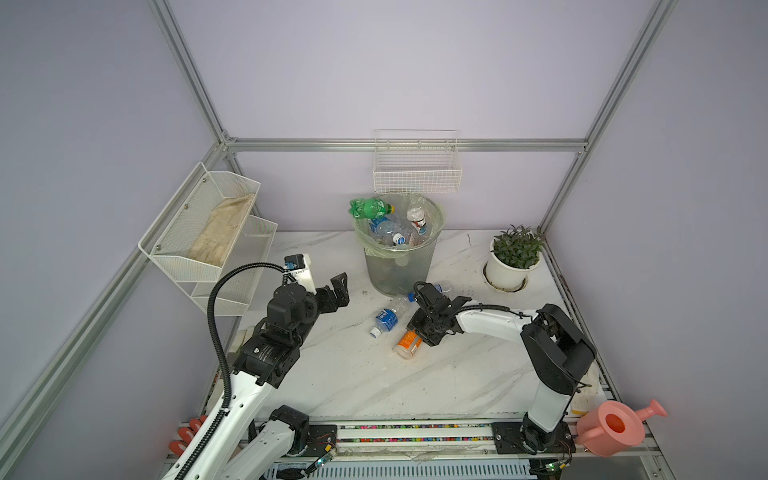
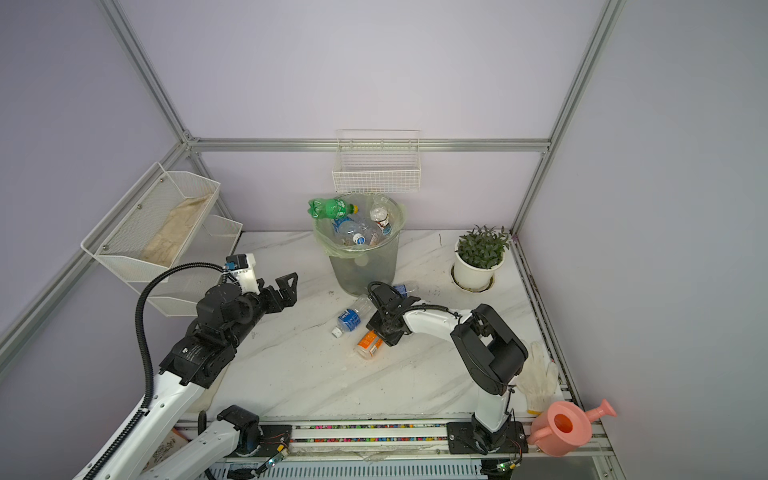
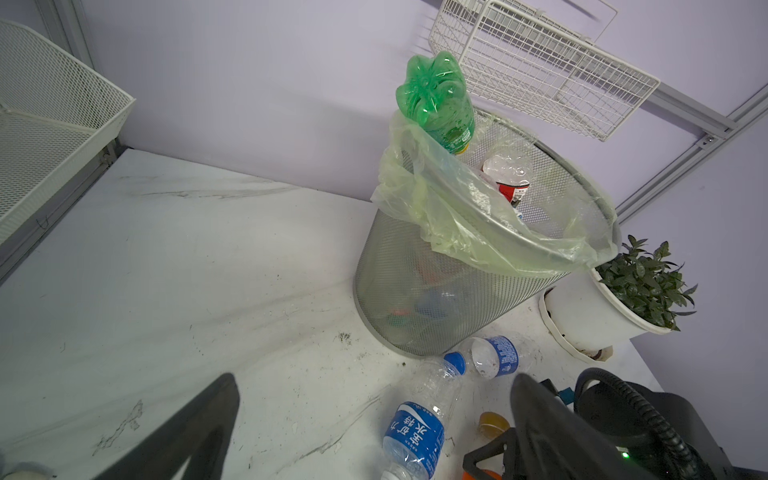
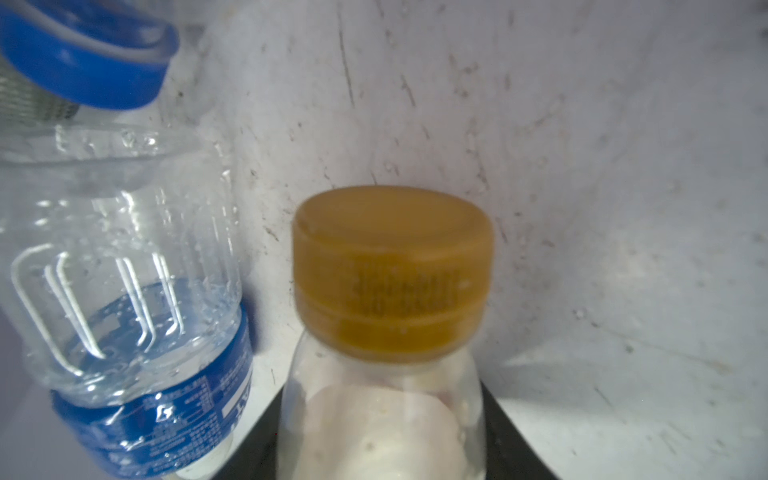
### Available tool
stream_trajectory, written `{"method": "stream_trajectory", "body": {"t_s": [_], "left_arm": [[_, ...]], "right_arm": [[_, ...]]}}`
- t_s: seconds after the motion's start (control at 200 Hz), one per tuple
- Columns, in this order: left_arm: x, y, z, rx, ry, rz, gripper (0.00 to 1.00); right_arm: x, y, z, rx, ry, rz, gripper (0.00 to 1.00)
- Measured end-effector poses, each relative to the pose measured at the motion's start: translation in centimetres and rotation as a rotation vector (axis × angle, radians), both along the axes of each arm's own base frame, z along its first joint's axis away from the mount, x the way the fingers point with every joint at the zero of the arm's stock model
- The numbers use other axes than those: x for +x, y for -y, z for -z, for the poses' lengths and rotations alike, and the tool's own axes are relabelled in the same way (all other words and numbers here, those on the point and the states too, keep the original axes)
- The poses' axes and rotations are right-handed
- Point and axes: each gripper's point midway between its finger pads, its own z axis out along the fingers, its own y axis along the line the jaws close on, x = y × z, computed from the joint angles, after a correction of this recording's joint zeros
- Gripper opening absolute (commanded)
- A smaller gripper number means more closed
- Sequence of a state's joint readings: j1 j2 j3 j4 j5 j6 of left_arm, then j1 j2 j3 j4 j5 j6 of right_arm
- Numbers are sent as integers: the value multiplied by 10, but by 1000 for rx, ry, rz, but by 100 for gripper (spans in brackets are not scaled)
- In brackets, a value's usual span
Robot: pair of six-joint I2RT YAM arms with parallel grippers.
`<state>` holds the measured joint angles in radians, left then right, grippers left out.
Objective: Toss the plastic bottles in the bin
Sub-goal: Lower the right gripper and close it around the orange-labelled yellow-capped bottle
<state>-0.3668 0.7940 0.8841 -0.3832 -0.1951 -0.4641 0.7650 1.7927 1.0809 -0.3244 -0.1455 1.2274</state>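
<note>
Three bottles lie flat on the table point(image 1: 353, 374) before the bin point(image 1: 399, 270); the orange-label bottle point(image 1: 408, 345), cap toward the bin, sits between the right gripper's point(image 1: 417, 336) jaws, pinched or not I cannot tell; the white-capped bottle point(image 1: 388, 318) points frontward; the blue-capped bottle point(image 1: 441, 286) lies at the bin's foot; one green bottle point(image 1: 370, 208) lies across the rim; the left gripper point(image 1: 337, 289) hangs spread, empty.

— What surrounds your table?
— Plain lilac walls point(image 1: 415, 62) on aluminium framing point(image 1: 311, 145); your tabletop point(image 1: 353, 374) is white, marble-patterned.
— Furniture?
— A white wire basket point(image 1: 417, 178) hangs on your back wall, a mesh shelf point(image 1: 174, 232) on your left.
</note>
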Motion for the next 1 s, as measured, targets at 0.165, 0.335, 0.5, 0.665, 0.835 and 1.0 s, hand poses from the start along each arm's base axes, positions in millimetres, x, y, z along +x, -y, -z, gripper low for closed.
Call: {"method": "stream_trajectory", "body": {"t_s": [0.165, 0.335, 0.5, 0.665, 0.835, 1.0], "left_arm": [[-1, 0, -1, -1, 2, 0, 100], [-2, -1, -2, -3, 7, -1, 100], [-2, -1, -3, -11, 9, -2, 100], [-2, -1, -3, -18, 8, -4, 100], [-2, -1, -3, -19, 8, -4, 100], [-4, -1, -5, -22, 15, -4, 100]], "right_arm": [[-2, 1, -1, 24, 25, -7, 0], [-9, 11, -4, 18, 40, -5, 0], [-5, 14, -29, 36, 119, -23, 0], [2, 13, -69, 90, 244, -48, 0], [3, 16, -108, 148, 370, -67, 0], [5, 23, -152, 187, 503, -74, 0]]}}
